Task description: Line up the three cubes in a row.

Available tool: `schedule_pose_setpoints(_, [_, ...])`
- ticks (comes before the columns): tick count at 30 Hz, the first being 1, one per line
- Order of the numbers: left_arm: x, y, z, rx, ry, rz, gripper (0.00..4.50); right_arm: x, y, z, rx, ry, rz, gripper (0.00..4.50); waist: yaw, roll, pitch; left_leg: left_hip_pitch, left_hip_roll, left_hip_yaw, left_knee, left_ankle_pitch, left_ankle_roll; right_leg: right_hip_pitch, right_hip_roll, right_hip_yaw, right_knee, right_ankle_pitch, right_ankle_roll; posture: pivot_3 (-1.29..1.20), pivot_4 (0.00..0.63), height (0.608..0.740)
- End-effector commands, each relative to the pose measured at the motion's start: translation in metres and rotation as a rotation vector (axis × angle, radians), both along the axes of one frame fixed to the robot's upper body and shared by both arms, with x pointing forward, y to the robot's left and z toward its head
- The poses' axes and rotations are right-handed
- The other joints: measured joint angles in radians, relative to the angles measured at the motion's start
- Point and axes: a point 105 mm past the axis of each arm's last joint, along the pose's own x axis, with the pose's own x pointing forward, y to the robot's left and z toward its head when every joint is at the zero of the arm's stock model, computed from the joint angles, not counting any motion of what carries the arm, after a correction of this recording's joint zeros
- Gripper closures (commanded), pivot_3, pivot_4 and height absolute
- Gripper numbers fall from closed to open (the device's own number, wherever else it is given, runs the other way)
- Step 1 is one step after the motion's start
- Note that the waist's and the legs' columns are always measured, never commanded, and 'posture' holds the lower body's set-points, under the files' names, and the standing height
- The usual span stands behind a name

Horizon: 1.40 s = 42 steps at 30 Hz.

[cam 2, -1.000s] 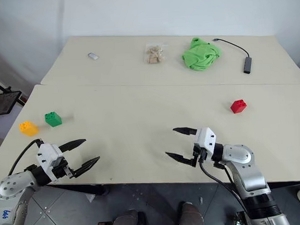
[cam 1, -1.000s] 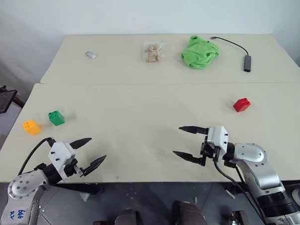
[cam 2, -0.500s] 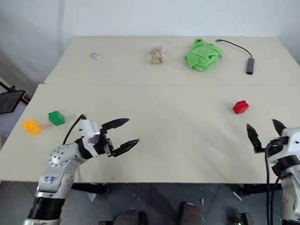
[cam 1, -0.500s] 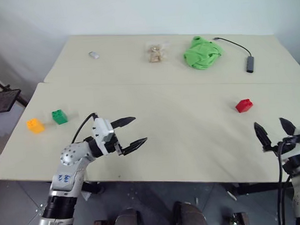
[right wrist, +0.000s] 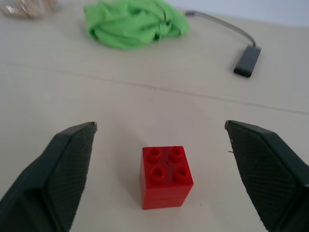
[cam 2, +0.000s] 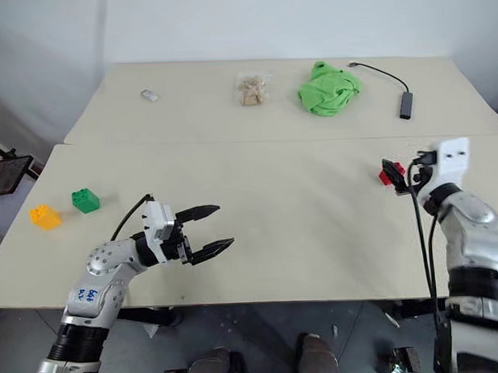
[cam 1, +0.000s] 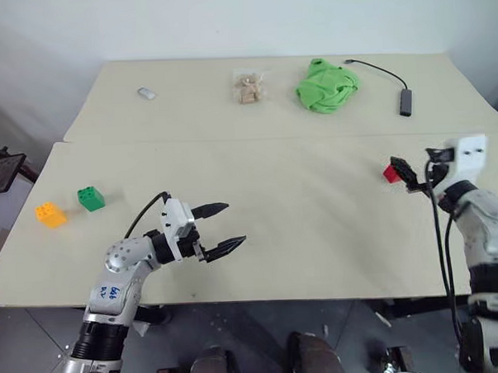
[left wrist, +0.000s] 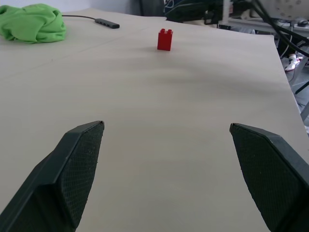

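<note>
Two beige rectangular tabletops formed the surface, the nearer butted against the farther along a thin seam. A plain white wall rose behind them under even light. Grey tiled floor showed below the near edge.

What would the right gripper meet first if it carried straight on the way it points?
Probably the red cube: it stands between the open fingers of the right gripper, just ahead. The green cloth lies far beyond.
</note>
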Motion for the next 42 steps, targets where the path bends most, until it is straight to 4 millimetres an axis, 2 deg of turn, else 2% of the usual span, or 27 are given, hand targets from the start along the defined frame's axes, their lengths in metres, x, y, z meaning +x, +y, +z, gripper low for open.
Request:
schedule_pose_setpoints(1, [-0.005,-0.001,0.001,0.016,-0.019,-0.014,0.07,0.011,-0.011,-0.009,-0.02,0.084,-0.016,0.0,0.001,0.0,0.0,0.0,0.0,0.0,0.0,0.0,0.0,0.0,0.0,0.0,0.0,0.0,0.0,0.0,0.15,0.74])
schedule_pose_setpoints(7, [-0.006,0.001,0.002,0.015,-0.03,0.015,0.07,0.019,-0.015,-0.02,-0.024,0.158,-0.032,0.0,-0.001,0.0,0.0,0.0,0.0,0.0,-0.001,0.0,0.0,0.0,0.0,0.0,0.0,0.0,0.0,0.0,0.15,0.74])
schedule_pose_setpoints(12, [-0.007,0.008,0.001,0.015,-0.024,0.047,0.0,0.018,0.001,-0.02,-0.014,0.127,0.091,1.59,-0.008,0.0,0.0,0.0,0.0,0.0,-0.001,0.0,0.0,0.0,0.0,-0.001,0.0,0.0,0.0,0.0,0.15,0.74])
schedule_pose_setpoints(16, [-0.009,0.022,0.0,0.03,-0.01,0.091,0.0,0.011,0.035,0.002,0.032,0.011,0.358,2.97,-0.015,0.0,0.0,0.0,0.001,0.0,-0.001,0.0,0.0,0.0,0.0,-0.001,0.001,0.0,0.0,0.0,0.15,0.74])
schedule_pose_setpoints(17, [-0.013,0.036,-0.006,0.048,0.012,0.122,0.0,0.004,0.051,0.004,0.005,0.003,0.484,3.0,-0.017,0.0,0.0,0.0,0.001,0.0,-0.001,0.0,0.0,0.0,0.0,-0.001,0.001,0.0,0.0,0.0,0.15,0.74])
schedule_pose_setpoints(19, [-0.025,0.06,-0.017,0.095,0.056,0.161,0.0,-0.008,0.082,0.001,-0.113,0.021,0.69,3.0,-0.024,0.0,0.0,0.001,0.002,0.0,-0.002,0.0,-0.001,-0.001,0.001,-0.001,0.001,0.0,0.0,0.0,0.15,0.74])
schedule_pose_setpoints(21, [-0.032,0.071,-0.021,0.117,0.08,0.183,0.0,-0.02,0.119,-0.013,-0.302,0.094,0.905,3.0,-0.029,0.0,0.0,0.001,0.003,0.0,-0.002,-0.001,-0.001,-0.002,0.002,0.0,0.002,0.0,0.0,0.0,0.15,0.74])
schedule_pose_setpoints(23, [-0.034,0.074,-0.021,0.12,0.086,0.195,0.0,-0.029,0.145,-0.022,-0.397,0.134,1.045,3.0,-0.024,0.001,0.0,0.001,0.003,0.0,-0.002,-0.001,-0.002,-0.002,0.002,0.0,0.001,0.0,0.0,0.0,0.15,0.74])
schedule_pose_setpoints(27, [-0.036,0.072,-0.019,0.108,0.084,0.208,0.0,-0.035,0.201,-0.024,-0.395,0.157,1.231,3.0,-0.013,0.001,0.0,0.0,0.002,0.0,0.002,-0.001,-0.001,-0.001,0.001,0.0,0.002,0.0,0.0,0.0,0.15,0.74])
schedule_pose_setpoints(29, [-0.037,0.068,-0.019,0.099,0.082,0.206,0.0,-0.038,0.218,-0.03,-0.414,0.176,1.299,3.0,-0.012,0.001,0.0,0.0,0.002,-0.001,0.002,-0.001,-0.001,-0.001,0.0,0.0,0.003,0.0,0.0,0.0,0.15,0.74])
schedule_pose_setpoints(33, [-0.041,0.069,-0.018,0.092,0.081,0.219,0.0,-0.033,0.222,-0.042,-0.457,0.177,1.292,3.0,-0.011,0.001,0.0,-0.001,0.002,-0.002,0.001,-0.001,-0.001,-0.001,0.0,-0.002,0.003,0.0,0.0,0.0,0.15,0.74])
schedule_pose_setpoints(36, [-0.043,0.075,-0.017,0.09,0.082,0.248,0.0,-0.028,0.224,-0.04,-0.411,0.166,1.279,3.0,-0.016,0.001,0.0,0.0,0.002,-0.002,0.001,-0.001,-0.002,-0.001,0.001,-0.002,0.003,0.0,0.0,0.0,0.15,0.74])
schedule_pose_setpoints(39, [-0.045,0.093,-0.018,0.097,0.088,0.339,0.0,-0.034,0.225,-0.034,-0.357,0.136,1.326,1.98,-0.017,0.001,0.0,0.001,0.002,-0.001,0.001,-0.001,-0.002,-0.001,0.001,-0.001,0.003,0.0,0.0,0.0,0.15,0.74])
schedule_pose_setpoints(42, [-0.048,0.123,-0.011,0.022,0.058,0.546,0.0,-0.032,0.22,-0.026,-0.38,0.075,1.301,0.96,-0.018,0.001,0.0,0.0,0.002,-0.002,0.0,-0.001,-0.002,-0.002,0.001,-0.001,0.003,0.0,0.0,0.0,0.15,0.74])
